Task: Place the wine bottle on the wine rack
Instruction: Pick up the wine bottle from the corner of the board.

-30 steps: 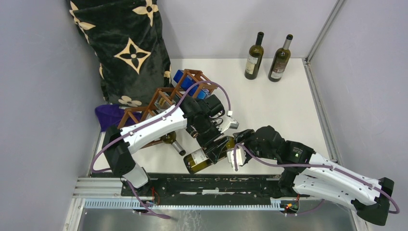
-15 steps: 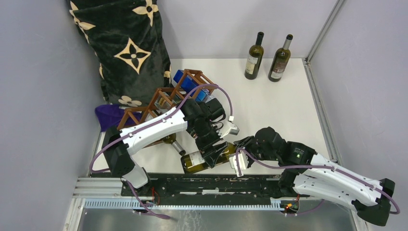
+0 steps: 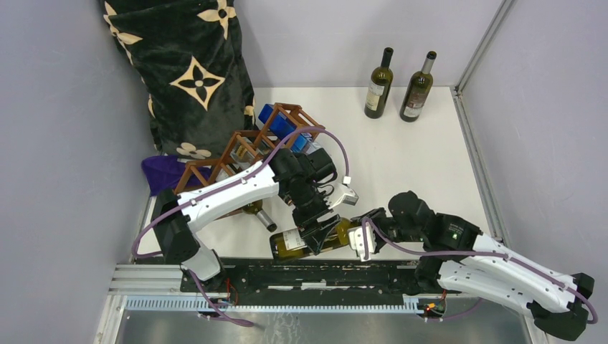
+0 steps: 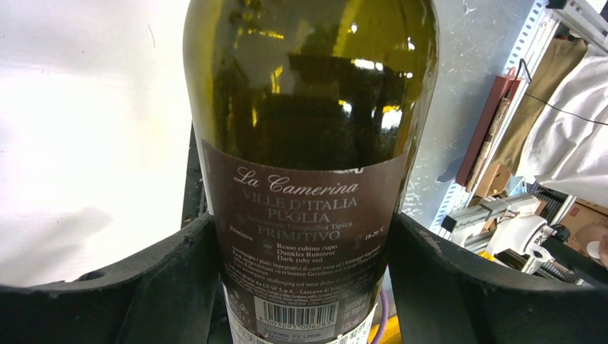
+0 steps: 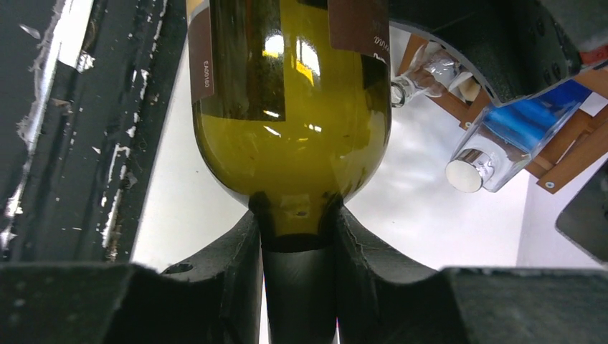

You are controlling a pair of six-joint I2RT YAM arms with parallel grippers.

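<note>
a black flower-patterned cushion (image 3: pixel 190 72) stands behind a purple cloth (image 3: pixel 162 172).

A: White bench (image 3: pixel 409 150) fills the middle, with pale grey walls (image 3: pixel 64 143) boxing it in at nine, twelve and three o'clock.
B: And there's a silver frame post (image 3: pixel 482 44) slanting up at two o'clock.
A: Eleven o'clock, a dark plush blanket (image 3: pixel 190 64) with tan flowers, a purple cloth (image 3: pixel 162 174) at its foot.
B: Ribbed metal rail (image 3: pixel 143 276) along six o'clock. Light's even overhead, with bright glare on the bench in the left wrist view.
</note>
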